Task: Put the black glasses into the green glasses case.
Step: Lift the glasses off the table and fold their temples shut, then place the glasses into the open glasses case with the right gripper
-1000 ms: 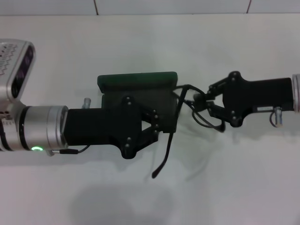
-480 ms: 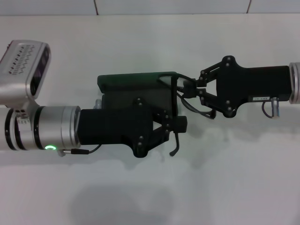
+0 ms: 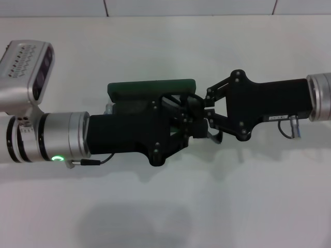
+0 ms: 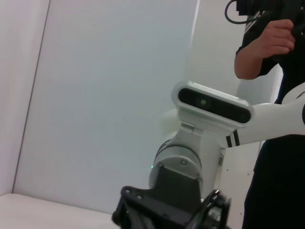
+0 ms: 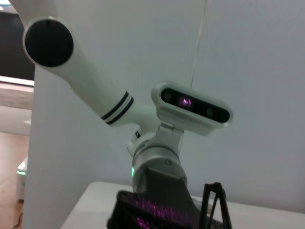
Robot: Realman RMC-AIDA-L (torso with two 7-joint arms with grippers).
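The green glasses case (image 3: 150,88) lies open at the middle of the table. Only its green lid shows, because my left gripper (image 3: 195,125) reaches in from the left over the case's dark tray. My right gripper (image 3: 208,110) comes in from the right and meets it at the tray's right end, shut on the black glasses. The black glasses (image 3: 214,138) are partly hidden between the two grippers. A thin bit of frame pokes out under the right gripper.
White tabletop (image 3: 165,206) lies all around, with a tiled wall edge at the far side. In the left wrist view a person (image 4: 271,62) stands at the right behind my right arm's wrist camera (image 4: 212,102).
My right gripper has carried the glasses left to the case's right end. My left gripper moved right to meet it. The temple arm that hung below the left gripper no longer shows.
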